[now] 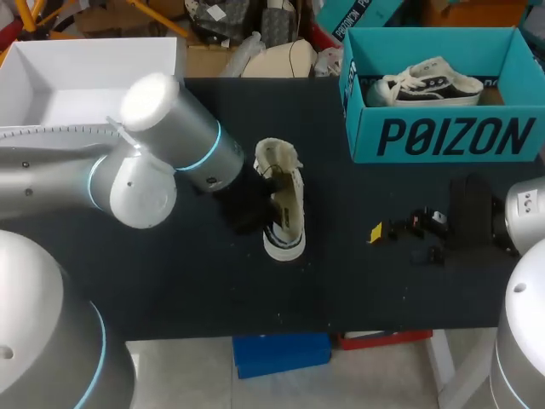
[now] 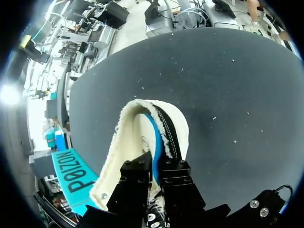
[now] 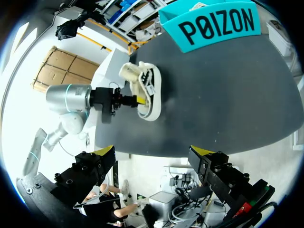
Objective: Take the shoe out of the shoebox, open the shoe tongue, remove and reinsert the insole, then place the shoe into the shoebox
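Left tool (image 2: 156, 165) grips the shoe (image 1: 285, 209) on the dark table (image 1: 366, 285); right tool (image 3: 153, 152) hangs released, well apart.

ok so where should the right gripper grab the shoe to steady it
Probably the white toe end of the shoe, approached from the right gripper's side. The left gripper is clamped in the opening from the other side, so the toe is the free, firm part.

The left arm (image 1: 128, 170) and right arm (image 1: 526, 209) are rounded silver-grey tubes with thin glowing blue rings at the joints, ending in black, screw-studded, yellow-tipped fingers (image 3: 88, 168).
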Controlling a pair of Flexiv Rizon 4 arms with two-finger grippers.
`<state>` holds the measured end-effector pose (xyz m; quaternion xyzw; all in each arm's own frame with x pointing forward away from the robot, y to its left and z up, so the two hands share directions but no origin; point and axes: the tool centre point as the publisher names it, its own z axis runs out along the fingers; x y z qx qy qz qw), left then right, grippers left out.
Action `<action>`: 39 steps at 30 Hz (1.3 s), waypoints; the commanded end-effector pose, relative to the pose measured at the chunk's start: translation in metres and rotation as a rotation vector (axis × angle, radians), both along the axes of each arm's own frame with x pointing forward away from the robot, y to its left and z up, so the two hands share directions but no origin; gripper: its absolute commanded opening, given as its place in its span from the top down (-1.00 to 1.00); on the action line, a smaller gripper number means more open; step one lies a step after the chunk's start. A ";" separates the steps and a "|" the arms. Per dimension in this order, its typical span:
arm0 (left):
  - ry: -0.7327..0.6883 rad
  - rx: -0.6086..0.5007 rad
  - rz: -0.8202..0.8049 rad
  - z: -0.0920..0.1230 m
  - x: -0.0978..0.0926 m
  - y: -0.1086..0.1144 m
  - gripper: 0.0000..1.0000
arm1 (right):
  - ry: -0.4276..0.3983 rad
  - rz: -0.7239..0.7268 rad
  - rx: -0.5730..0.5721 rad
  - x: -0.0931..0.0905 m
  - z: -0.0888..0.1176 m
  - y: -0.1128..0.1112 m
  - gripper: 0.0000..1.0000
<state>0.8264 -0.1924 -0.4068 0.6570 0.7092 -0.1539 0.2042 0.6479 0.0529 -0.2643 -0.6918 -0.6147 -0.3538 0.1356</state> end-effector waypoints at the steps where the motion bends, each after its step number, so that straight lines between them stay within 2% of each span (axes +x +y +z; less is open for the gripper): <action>1: 0.013 0.017 -0.002 -0.013 0.004 -0.013 1.00 | 0.001 -0.001 -0.002 0.001 0.000 0.001 -1.00; 2: 0.016 0.020 -0.003 -0.013 0.004 -0.012 1.00 | 0.001 -0.001 -0.002 0.001 0.000 0.001 -1.00; 4: 0.041 0.036 -0.001 -0.009 0.005 -0.007 0.30 | 0.001 -0.001 -0.002 0.001 0.000 0.001 -1.00; 6: 0.089 0.086 -0.049 -0.001 0.006 0.002 0.00 | 0.001 -0.001 -0.002 0.001 0.000 0.001 -1.00; 7: 0.109 0.116 -0.073 0.002 0.007 0.007 -0.60 | 0.001 -0.001 -0.002 0.001 0.000 0.001 -1.00; 8: 0.117 0.128 -0.076 0.008 0.008 0.012 -0.95 | 0.001 -0.001 -0.002 0.001 0.000 0.001 -1.00; 9: 0.126 0.135 -0.077 0.015 0.010 0.016 -1.00 | 0.001 -0.001 -0.002 0.001 0.000 0.001 -1.00; 13: 0.178 0.114 -0.119 0.052 0.012 0.023 -1.00 | 0.001 -0.001 -0.002 0.001 0.000 0.001 -1.00; 16: 0.141 0.095 -0.127 0.073 0.018 0.021 -1.00 | 0.001 -0.001 -0.002 0.001 0.000 0.001 -1.00; 17: 0.130 0.085 -0.124 0.077 0.019 0.020 -0.91 | 0.001 -0.001 -0.002 0.001 0.000 0.001 -1.00; 19: 0.103 0.072 -0.112 0.080 0.022 0.017 -0.52 | 0.001 -0.001 -0.002 0.001 0.000 0.001 -1.00; 20: 0.094 0.061 -0.107 0.080 0.022 0.016 -0.17 | 0.001 -0.001 -0.002 0.001 0.000 0.001 -1.00; 23: 0.070 0.073 -0.113 0.079 0.020 0.013 0.37 | 0.001 -0.001 -0.002 0.001 0.000 0.001 -1.00; 24: 0.048 0.086 -0.117 0.078 0.019 0.013 0.63 | 0.001 -0.001 -0.002 0.001 0.000 0.001 -1.00; 25: 0.022 0.105 -0.119 0.078 0.018 0.014 0.99 | 0.001 -0.001 -0.002 0.001 0.000 0.001 -1.00; 31: -0.093 0.215 -0.106 0.075 0.015 0.020 1.00 | 0.001 -0.001 -0.002 0.001 0.000 0.001 -1.00; 39: -0.113 0.298 -0.129 0.055 0.009 0.019 1.00 | 0.001 -0.001 -0.002 0.001 0.000 0.001 -1.00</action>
